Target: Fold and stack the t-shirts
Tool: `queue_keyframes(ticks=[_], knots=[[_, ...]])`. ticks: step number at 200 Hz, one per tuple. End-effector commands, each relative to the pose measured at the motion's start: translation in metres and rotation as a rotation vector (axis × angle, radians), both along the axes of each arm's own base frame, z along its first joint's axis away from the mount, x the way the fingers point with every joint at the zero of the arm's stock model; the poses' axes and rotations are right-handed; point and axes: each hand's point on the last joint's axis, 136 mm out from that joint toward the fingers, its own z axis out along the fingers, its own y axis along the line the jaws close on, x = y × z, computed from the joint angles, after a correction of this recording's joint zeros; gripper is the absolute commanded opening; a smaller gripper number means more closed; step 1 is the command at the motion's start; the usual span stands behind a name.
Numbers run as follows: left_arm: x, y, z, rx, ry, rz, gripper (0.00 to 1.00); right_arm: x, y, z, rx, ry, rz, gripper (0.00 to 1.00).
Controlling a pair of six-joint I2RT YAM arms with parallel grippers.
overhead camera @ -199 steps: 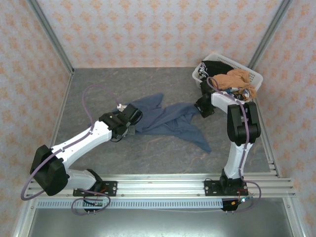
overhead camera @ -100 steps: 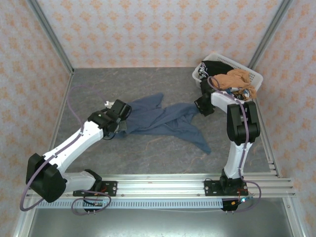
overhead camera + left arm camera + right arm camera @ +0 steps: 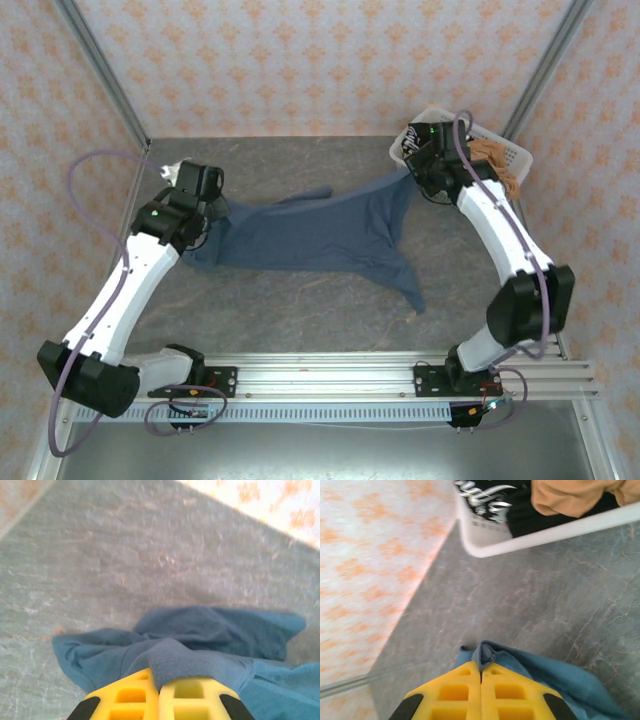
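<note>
The slate-blue t-shirt (image 3: 320, 232) lies stretched across the middle of the grey table, one tail trailing toward the front right. My left gripper (image 3: 207, 212) pinches its left end, yellow fingers (image 3: 130, 695) shut on a fold of blue cloth (image 3: 200, 650). At the shirt's far right corner my right gripper (image 3: 412, 172) is shut on a small bunch of cloth (image 3: 487, 655) between its fingers (image 3: 507, 690). A black t-shirt with white print (image 3: 490, 500) and an orange-tan t-shirt (image 3: 575, 495) sit in the white basket (image 3: 505, 150).
The white basket (image 3: 530, 537) stands at the back right corner, just behind my right gripper. Patterned walls with metal posts (image 3: 100, 70) close the table on three sides. An aluminium rail (image 3: 330, 375) with the arm bases runs along the near edge.
Both arms have swung apart and toward the back, the left one leftward and the right one up to the basket. The shirt has been pulled from a crumpled heap into a wide stretched shape. The right gripper closed.
</note>
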Motion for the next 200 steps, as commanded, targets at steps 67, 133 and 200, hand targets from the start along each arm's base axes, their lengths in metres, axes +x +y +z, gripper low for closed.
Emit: queue_keyframes(ticks=[67,133,200], knots=[[-0.077,0.068,0.166,-0.010,-0.524,0.285,0.00,-0.087,0.038,0.148,0.223,-0.404,0.245,0.00],[0.070,0.066,0.182,-0.162,-0.384,0.205,0.00,0.067,0.093,0.186,0.391,-0.491,0.283,0.00],[0.124,0.096,0.302,-0.115,-0.718,0.133,0.00,0.166,0.070,0.262,0.509,-0.777,0.210,0.00]])
